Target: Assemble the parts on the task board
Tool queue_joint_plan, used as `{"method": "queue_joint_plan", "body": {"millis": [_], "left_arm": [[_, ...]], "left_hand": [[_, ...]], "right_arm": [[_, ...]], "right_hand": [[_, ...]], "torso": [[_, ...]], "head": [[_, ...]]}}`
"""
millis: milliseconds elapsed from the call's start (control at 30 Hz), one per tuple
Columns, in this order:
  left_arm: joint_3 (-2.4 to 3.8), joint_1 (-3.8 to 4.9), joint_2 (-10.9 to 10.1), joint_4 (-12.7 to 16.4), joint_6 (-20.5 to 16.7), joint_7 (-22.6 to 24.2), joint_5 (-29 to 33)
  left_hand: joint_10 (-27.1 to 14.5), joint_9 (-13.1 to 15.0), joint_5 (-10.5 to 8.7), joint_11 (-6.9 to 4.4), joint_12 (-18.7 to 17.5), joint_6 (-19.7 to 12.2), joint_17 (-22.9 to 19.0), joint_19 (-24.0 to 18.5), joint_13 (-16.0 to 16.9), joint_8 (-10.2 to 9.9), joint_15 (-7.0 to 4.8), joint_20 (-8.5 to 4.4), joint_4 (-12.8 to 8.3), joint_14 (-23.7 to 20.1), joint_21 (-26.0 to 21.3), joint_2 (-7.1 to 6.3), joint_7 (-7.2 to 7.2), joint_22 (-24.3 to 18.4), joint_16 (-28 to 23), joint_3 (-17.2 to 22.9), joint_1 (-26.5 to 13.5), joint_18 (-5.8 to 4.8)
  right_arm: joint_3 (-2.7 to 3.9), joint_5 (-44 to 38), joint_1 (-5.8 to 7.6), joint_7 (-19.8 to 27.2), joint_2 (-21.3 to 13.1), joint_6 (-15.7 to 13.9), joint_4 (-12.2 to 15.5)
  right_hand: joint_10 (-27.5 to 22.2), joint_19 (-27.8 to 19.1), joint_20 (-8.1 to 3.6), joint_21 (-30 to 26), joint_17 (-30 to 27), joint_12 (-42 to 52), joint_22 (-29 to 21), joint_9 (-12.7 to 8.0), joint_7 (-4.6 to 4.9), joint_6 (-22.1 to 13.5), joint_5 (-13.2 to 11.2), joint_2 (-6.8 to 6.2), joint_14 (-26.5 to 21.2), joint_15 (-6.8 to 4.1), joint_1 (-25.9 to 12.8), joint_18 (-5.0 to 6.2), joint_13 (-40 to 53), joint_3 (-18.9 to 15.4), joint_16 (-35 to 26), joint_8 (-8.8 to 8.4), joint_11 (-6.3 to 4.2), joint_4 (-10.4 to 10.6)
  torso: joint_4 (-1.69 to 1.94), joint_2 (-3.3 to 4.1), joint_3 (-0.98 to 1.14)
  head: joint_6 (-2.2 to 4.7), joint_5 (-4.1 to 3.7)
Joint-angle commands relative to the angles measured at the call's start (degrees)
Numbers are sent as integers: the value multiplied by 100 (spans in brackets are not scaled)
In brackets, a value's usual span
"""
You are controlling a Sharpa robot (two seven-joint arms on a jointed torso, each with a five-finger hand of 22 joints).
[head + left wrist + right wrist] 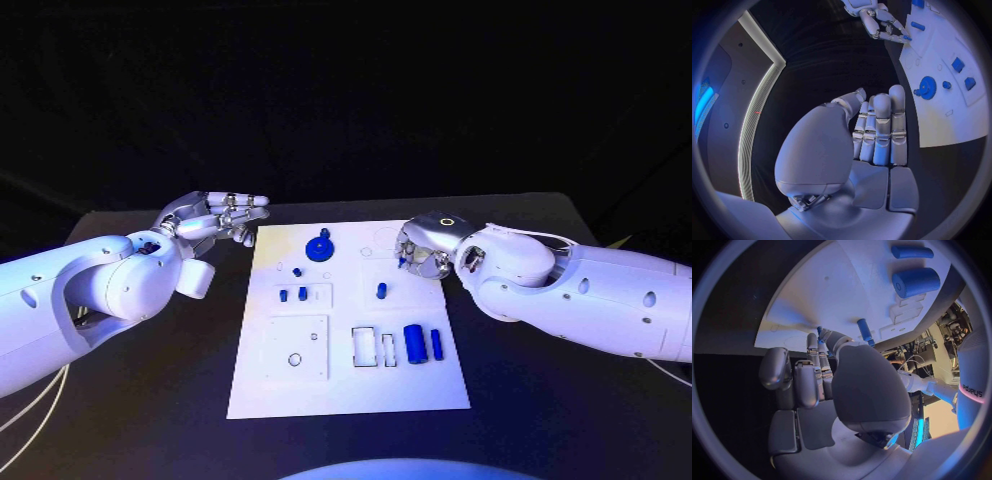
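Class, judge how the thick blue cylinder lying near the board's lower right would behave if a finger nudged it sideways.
The thick blue cylinder lies on its side on the flat task board, so it would probably roll. It looks rigid, likely light, and its smooth surface may slip.

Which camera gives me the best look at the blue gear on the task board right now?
The left wrist view: it looks down on the blue gear unobstructed, near the far edge of the task board, between the two robot hands. The head view also shows the gear, but smaller. I cannot make it out in the right wrist view.
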Motion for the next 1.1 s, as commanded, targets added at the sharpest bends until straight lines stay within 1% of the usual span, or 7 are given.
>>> {"method": "queue_joint_plan", "body": {"millis": [33, 300, 567, 667, 867, 1000, 1100], "left_arm": [[4, 7, 11, -1, 52, -6, -23], [3, 7, 31, -38, 55, -13, -23], [3, 7, 78, -61, 60, -15, -24], [2, 7, 102, -74, 59, -15, -24], [2, 6, 145, -90, 48, -12, -24], [1, 6, 166, -92, 40, -11, -24], [0, 6, 175, -92, 27, -10, -24]], "left_hand": [[-55, -7, 1, 3, 37, -24, -8, -33, 9, -17, 11, 0, -32, -41, -34, 25, 20, -5, -27, -6, 44, 71], [-55, -7, 1, 3, 37, -24, -8, -33, 9, -17, 11, 0, -32, -41, -34, 25, 20, -5, -27, -6, 44, 71], [-55, -7, 1, 3, 37, -24, -8, -33, 9, -17, 11, 0, -32, -41, -34, 25, 20, -5, -27, -6, 44, 71], [-55, -7, 1, 3, 37, -24, -8, -33, 9, -17, 11, 0, -32, -41, -34, 25, 20, -5, -27, -6, 44, 71], [-55, -7, 1, 3, 37, -24, -8, -33, 9, -17, 11, 0, -32, -41, -34, 25, 20, -5, -27, -6, 44, 71], [-66, -11, 1, 7, 40, -30, -20, -28, 12, -19, 14, 2, -41, -49, -37, 34, 25, -5, -34, -8, 55, 69], [-66, -11, 1, 7, 40, -30, -20, -28, 12, -19, 14, 2, -41, -49, -37, 34, 25, -5, -34, -8, 55, 69]], "right_arm": [[14, 180, 23, -48, -60, -158, 93], [64, 301, 140, -67, -253, -245, 600], [78, 332, 160, -13, -69, -328, 1062], [78, 325, 146, 22, 76, -340, 1134], [63, 262, 66, 93, 398, -351, 1120], [33, 208, -42, 142, 610, -347, 1035], [16, 161, -128, 167, 715, -352, 969]], "right_hand": [[16, 37, -3, 20, 5, -36, 53, -3, -25, 22, -26, 7, 251, -46, -60, -98, -5, 3, 33, -28, 19, 39], [19, 59, -3, 60, 9, -38, 77, -2, -29, 23, -18, 5, 252, -48, -57, -107, -5, 5, 37, -29, 15, 36], [21, 71, -4, 78, 15, -43, 90, -1, -31, 24, 4, 5, 254, -50, -53, -110, -6, 11, 42, -32, 12, 30], [20, 72, -5, 79, 15, -47, 92, 0, -31, 24, 19, 8, 254, -52, -48, -110, -7, 17, 42, -33, 12, 26], [21, 76, -6, 83, 17, -52, 96, 3, -30, 26, 38, 15, 254, -53, -39, -111, -8, 26, 46, -35, 11, 17], [23, 83, -7, 92, 22, -55, 103, 4, -29, 28, 53, 21, 256, -54, -33, -113, -8, 33, 50, -35, 11, 11], [24, 84, -8, 93, 23, -56, 104, 5, -29, 28, 57, 23, 256, -54, -31, -113, -9, 35, 51, -35, 11, 9]], "torso": [[-2, -1, 0], [0, -7, -3], [7, -4, -4], [14, -10, -12], [17, -8, -17], [11, -2, -14], [1, -3, -18]], "head": [[-7, 4], [-1, 39], [25, 241], [18, 370], [-27, 730], [-125, 1040], [-202, 1215]]}}
